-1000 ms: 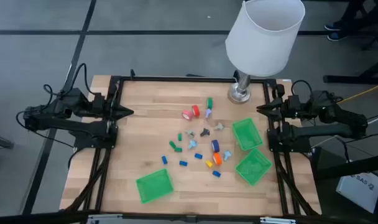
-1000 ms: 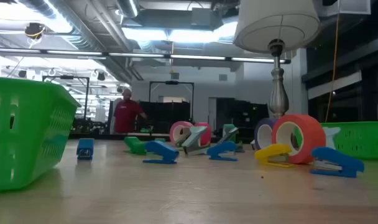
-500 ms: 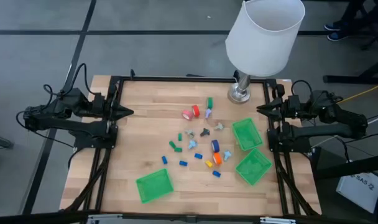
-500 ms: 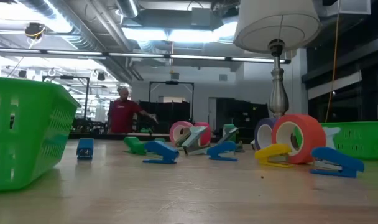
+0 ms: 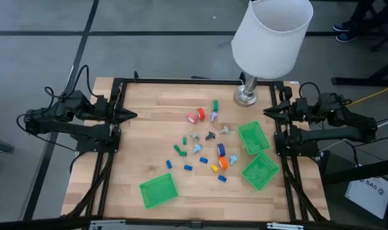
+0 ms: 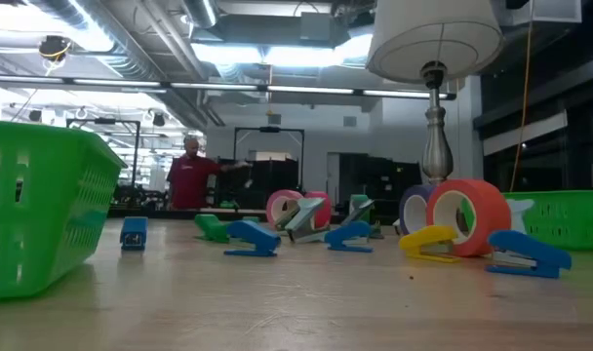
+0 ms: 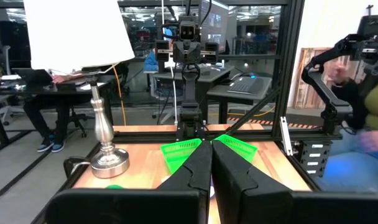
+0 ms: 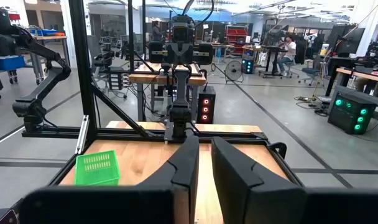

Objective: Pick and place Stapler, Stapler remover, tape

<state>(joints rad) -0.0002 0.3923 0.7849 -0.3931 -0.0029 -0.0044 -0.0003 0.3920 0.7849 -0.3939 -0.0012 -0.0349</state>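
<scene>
Centrally, your tape rolls [image 5: 196, 115], staplers [image 5: 221, 149] and small blocks lay scattered mid-counter [image 5: 149, 128], beside three green baskets [image 5: 253, 137]. Your left tool [image 5: 131, 115] sat shut and empty at the left edge; your right tool [image 5: 268, 112], fingers narrowly parted, held nothing.

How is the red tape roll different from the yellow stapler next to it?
In the low view, the red tape roll is a round ring standing on edge; the yellow stapler is long, flat and wedge-shaped. The roll rises far taller than the stapler. You can see through the roll's hole, not through the stapler. Both rest on the table.
</scene>
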